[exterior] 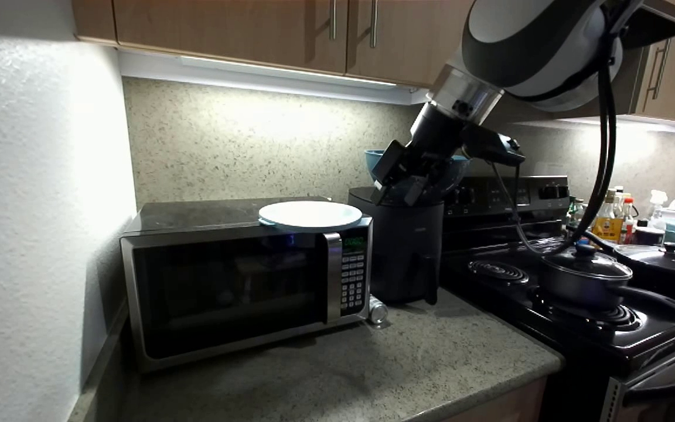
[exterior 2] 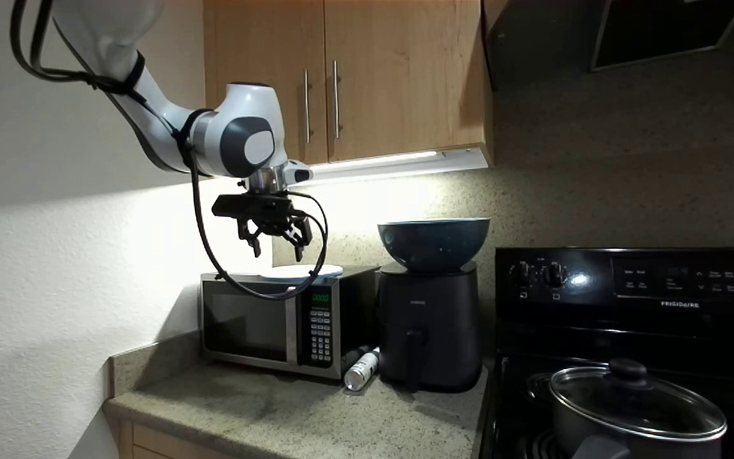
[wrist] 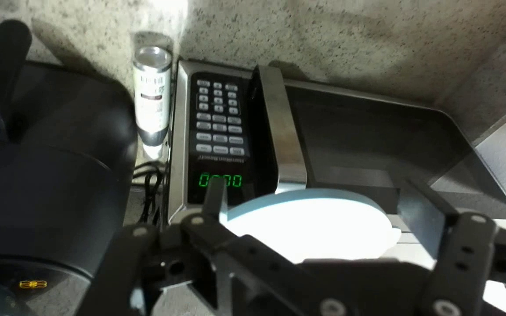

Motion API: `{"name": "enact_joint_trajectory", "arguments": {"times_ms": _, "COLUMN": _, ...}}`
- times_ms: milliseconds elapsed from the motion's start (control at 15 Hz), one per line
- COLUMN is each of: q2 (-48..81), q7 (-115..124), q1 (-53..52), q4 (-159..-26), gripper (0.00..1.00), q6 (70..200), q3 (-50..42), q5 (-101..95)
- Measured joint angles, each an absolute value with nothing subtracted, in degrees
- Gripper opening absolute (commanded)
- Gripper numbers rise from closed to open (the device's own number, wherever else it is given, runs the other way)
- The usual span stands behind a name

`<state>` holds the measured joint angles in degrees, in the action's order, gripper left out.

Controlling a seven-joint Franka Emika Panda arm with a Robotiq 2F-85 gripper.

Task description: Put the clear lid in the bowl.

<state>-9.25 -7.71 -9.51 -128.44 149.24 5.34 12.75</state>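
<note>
White robot arm (exterior 2: 232,135) bent, black pincer (exterior 2: 278,253) pointing down, fingers (wrist: 422,217) spread apart

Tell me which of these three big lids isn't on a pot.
The flat pale lid atop the microwave; the two knobbed glass lids cover cookware on the stove.

Lit from a strip light (exterior: 290,74) beneath wooden cupboards (exterior 2: 380,76) with long metal handles (exterior 2: 336,99), in a kitchen corner bounded by a rough white wall (exterior: 27,205), shadowed higher up and glaring nearer the light. Backed by a speckled splashback (exterior: 249,146), brightest under the cupboards. Fitted with a mottled, round-cornered worktop (exterior 2: 303,414) over pale woodwork (exterior 2: 153,442), ending beside a black stove (exterior: 487,300) below a dark hood (exterior 2: 666,35).
</note>
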Motion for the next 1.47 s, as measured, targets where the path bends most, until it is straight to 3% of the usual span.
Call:
{"name": "enact_joint_trajectory", "arguments": {"times_ms": 200, "q2": -8.27, "q7": -3.36, "q1": -10.16, "q4": -127.82, "gripper": 1.0, "q6": 143.68, "q3": 5.77, "q5": 16.33}}
{"name": "enact_joint_trajectory", "arguments": {"times_ms": 800, "q2": -6.11, "q7": 3.13, "q1": -10.11, "q4": -127.53, "gripper": 1.0, "q6": 144.19, "q3": 6.98, "q5": 18.48}}
{"name": "enact_joint_trajectory", "arguments": {"times_ms": 1467, "q2": 3.75, "q7": 15.04, "q1": -10.14, "q4": -126.25, "gripper": 1.0, "q6": 170.38, "q3": 8.99, "q5": 19.82}}
